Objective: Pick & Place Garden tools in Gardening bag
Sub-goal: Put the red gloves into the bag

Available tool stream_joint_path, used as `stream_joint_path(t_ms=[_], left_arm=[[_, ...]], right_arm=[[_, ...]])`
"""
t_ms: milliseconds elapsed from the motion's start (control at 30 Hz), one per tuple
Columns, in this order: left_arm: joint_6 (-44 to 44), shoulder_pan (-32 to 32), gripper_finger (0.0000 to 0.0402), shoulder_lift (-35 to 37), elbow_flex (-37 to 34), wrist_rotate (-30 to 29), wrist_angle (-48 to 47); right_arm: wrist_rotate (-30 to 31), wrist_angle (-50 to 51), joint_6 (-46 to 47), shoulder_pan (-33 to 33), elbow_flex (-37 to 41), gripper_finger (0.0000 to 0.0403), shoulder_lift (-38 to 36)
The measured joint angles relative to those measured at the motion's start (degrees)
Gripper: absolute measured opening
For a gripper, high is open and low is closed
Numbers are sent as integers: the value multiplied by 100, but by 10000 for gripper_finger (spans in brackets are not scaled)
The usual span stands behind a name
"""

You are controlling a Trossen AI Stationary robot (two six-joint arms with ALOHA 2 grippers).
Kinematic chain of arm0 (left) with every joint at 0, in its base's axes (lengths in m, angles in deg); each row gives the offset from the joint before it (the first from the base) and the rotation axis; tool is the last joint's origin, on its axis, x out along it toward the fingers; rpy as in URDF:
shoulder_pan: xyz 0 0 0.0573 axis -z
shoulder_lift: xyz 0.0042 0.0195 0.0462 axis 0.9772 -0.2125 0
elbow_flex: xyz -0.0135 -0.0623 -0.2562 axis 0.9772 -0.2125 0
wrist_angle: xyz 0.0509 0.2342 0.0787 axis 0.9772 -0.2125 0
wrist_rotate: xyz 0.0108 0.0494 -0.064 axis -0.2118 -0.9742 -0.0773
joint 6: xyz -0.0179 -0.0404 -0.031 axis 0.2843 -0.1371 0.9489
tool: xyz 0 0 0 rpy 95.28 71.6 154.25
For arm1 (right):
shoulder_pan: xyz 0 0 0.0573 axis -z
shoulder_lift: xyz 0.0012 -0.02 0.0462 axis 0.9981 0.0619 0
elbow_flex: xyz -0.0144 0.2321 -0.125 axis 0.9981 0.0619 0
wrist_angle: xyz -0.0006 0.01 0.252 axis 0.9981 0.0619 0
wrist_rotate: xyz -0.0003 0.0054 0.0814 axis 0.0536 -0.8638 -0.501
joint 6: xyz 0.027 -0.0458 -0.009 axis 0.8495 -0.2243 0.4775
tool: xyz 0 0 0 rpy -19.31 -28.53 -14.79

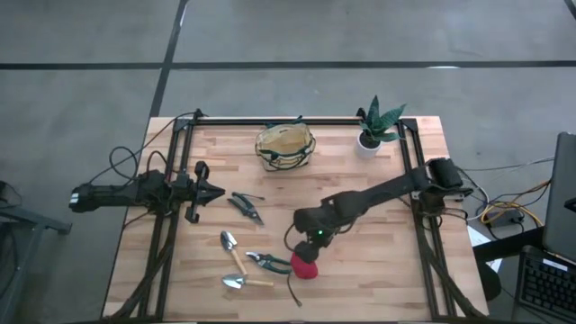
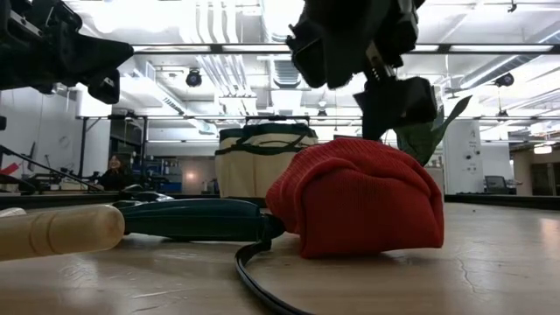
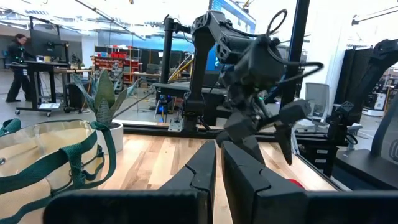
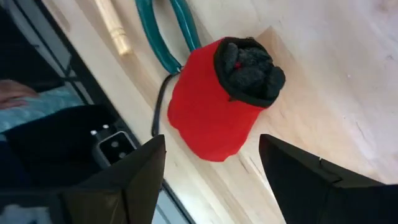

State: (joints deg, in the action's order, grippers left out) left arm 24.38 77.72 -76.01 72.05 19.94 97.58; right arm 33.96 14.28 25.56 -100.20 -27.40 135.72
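A red glove-like roll [image 1: 304, 266] with a dark open end [image 4: 249, 65] lies on the wooden table near its front edge. My right gripper [image 1: 311, 243] hangs open just above it, slanting down, with its fingers [image 4: 143, 171] standing wide on either side and clear of it. Left of the roll lie teal-handled shears [image 1: 267, 261], two wooden-handled trowels [image 1: 231, 247] [image 1: 241, 282] and dark snips [image 1: 245, 205]. The tan gardening bag [image 1: 285, 146] with green trim stands upright at the far middle. My left gripper [image 1: 211, 192] waits shut at the table's left, off the surface.
A green plant in a white pot [image 1: 372, 130] stands at the far right beside the bag. A black cord [image 1: 292, 290] curls on the table by the red roll. A dark frame rail [image 1: 288, 121] runs along the far edge. Bare wood [image 1: 378, 261] lies right of the roll.
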Motion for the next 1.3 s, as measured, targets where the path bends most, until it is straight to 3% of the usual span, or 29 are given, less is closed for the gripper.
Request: stream_joint_path(t_ms=[400, 700, 1300], left_arm=[[1, -2, 30, -26, 0, -2, -61], [1, -2, 30, -26, 1, -2, -80], [1, 0, 30, -26, -2, 0, -74]], right_arm=[[16, -60, -498, -29, -82, 233, 620], [125, -217, -666, -29, -82, 205, 660], [345, -211, -1495, 74, -75, 62, 640]])
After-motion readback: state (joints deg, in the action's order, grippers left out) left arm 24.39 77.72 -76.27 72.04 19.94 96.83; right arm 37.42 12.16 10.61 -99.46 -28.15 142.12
